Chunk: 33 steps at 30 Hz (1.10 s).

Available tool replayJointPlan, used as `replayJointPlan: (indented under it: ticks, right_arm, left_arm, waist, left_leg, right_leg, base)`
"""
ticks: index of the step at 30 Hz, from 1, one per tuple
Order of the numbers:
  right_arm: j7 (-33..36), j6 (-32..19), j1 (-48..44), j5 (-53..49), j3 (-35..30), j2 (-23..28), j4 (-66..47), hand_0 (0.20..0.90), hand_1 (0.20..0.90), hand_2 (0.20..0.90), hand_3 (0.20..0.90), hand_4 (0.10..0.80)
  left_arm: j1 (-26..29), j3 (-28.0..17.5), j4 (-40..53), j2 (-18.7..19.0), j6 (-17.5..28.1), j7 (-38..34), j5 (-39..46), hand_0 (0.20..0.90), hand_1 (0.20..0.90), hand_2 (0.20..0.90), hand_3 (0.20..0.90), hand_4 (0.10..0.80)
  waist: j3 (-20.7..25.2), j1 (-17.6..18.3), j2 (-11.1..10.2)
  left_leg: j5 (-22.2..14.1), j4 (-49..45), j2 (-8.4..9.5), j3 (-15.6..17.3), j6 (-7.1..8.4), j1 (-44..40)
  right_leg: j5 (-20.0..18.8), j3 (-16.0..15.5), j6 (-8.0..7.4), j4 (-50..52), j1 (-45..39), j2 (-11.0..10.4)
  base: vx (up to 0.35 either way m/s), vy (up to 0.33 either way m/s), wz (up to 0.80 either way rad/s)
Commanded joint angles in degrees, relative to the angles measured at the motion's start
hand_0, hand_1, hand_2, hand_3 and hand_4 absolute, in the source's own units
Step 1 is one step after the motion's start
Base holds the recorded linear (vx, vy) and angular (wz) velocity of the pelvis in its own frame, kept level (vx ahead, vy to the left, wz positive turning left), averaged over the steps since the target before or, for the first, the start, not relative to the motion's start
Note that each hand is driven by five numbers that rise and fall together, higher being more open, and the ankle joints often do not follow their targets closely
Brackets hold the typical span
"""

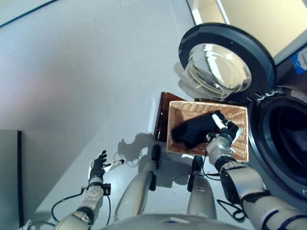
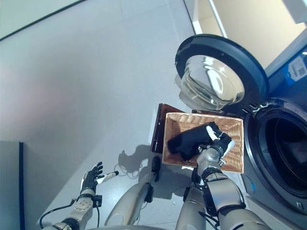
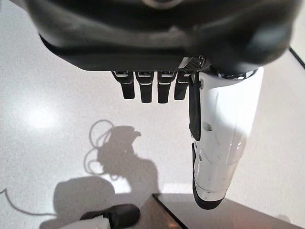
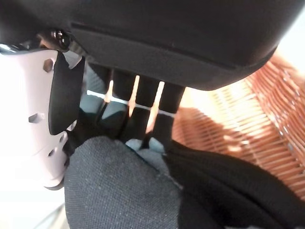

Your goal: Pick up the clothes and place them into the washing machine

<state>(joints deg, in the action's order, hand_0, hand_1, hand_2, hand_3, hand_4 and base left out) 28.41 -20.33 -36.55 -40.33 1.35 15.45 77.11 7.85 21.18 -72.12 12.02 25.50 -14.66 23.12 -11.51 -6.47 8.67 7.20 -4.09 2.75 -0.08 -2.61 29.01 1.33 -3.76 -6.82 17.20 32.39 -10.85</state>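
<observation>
A black garment (image 1: pixel 192 132) lies bunched in a wicker basket (image 1: pixel 236 120) on the floor in front of the washing machine. My right hand (image 1: pixel 224 136) is down in the basket on the garment's right end, its white-covered thumb lying over the cloth. The right wrist view shows the dark cloth (image 4: pixel 119 191) heaped up against the hand (image 4: pixel 167 38), with wicker (image 4: pixel 248 124) behind it. My left hand (image 1: pixel 98 167) hangs open and empty over the bare floor at the lower left, its fingers (image 3: pixel 147 88) straight.
The washing machine's drum (image 1: pixel 288 139) gapes dark at the right, just beside the basket. Its round glass door (image 1: pixel 218 62) is swung open beyond the basket. A brown board (image 1: pixel 162 115) lies under the basket's left side. Grey floor stretches to the left.
</observation>
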Motion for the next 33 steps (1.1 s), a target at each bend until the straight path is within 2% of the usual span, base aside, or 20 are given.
replayJointPlan:
  ticks: [1, 12, 16, 21, 26, 33]
  right_arm:
    - [-0.8, -6.3, -0.6, -1.1, -0.3, 4.1, -4.7, 0.200, 0.200, 0.200, 0.200, 0.300]
    - [-2.0, -7.6, 2.0, -3.6, -3.3, 5.6, -6.5, 0.200, 0.200, 0.200, 0.200, 0.300]
    - [-2.5, -9.1, 3.0, -5.9, -4.5, 4.6, -9.5, 0.200, 0.200, 0.200, 0.200, 0.300]
    - [-3.7, -12.4, 2.9, -10.2, -7.6, 4.1, -16.1, 0.200, 0.200, 0.200, 0.200, 0.300]
    - [-3.2, -13.1, 3.9, -9.8, -8.3, 3.9, -16.8, 0.200, 0.200, 0.200, 0.200, 0.300]
    - [-8.5, -15.1, 5.6, -16.3, -9.4, 1.7, -18.6, 0.200, 0.200, 0.200, 0.200, 0.300]
  left_arm:
    - [0.8, -1.8, -4.5, 0.3, 2.3, 0.1, 2.4, 0.900, 0.900, 0.900, 0.900, 0.800]
    - [0.0, -1.9, -4.7, -0.7, 2.2, 1.9, 4.2, 0.900, 0.900, 0.900, 0.900, 0.800]
    - [-0.3, -1.9, -4.9, -1.0, 2.2, 2.4, 5.1, 0.900, 0.900, 0.900, 0.900, 0.800]
    - [-0.6, -1.0, -3.4, -1.5, 2.4, 3.2, 6.4, 0.900, 0.900, 0.900, 0.900, 0.800]
    - [-0.8, 0.1, -3.5, -2.3, 2.2, 4.3, 7.3, 0.900, 0.900, 0.900, 0.900, 0.800]
    - [-0.9, -0.9, -3.2, -2.1, 2.2, 4.3, 7.2, 0.900, 0.900, 0.900, 0.900, 0.800]
  waist:
    - [1.2, 0.5, -0.2]
    - [3.0, 1.8, 0.8]
    - [3.7, 2.3, 1.2]
    - [2.0, 3.0, 2.4]
    - [1.7, 3.3, 2.6]
    - [3.0, 3.5, 3.3]
  left_leg:
    - [-5.3, -1.1, 1.16, -0.2, 3.30, -1.0]
    - [-4.8, 0.6, 0.53, 0.8, 3.49, -3.1]
    - [-4.8, 1.0, 0.47, 0.9, 3.61, -3.6]
    - [-6.1, -1.9, 0.43, 1.7, 3.36, -1.8]
    - [-6.0, -1.5, 0.23, 2.2, 3.41, -1.8]
    - [-6.5, -1.6, 0.57, 2.4, 3.43, -1.9]
  right_leg:
    - [-4.7, 0.5, 1.60, -9.7, -6.0, 0.0]
    - [-4.8, 1.8, 1.65, -10.3, -6.3, 0.6]
    - [-4.4, 2.1, 1.66, -10.2, -6.4, 0.7]
    - [-3.4, 3.1, 2.03, -7.4, -4.0, 1.2]
    - [-3.5, 3.5, 1.86, -7.7, -3.7, 1.3]
    - [-3.2, 4.2, 1.93, -7.2, -3.2, 1.2]
  base:
    - [0.022, -0.022, -0.13]
    - [0.027, -0.018, -0.11]
    - [0.033, -0.016, -0.04]
    - [-0.022, 0.007, -0.05]
    - [-0.003, 0.000, -0.11]
    - [0.029, 0.009, -0.06]
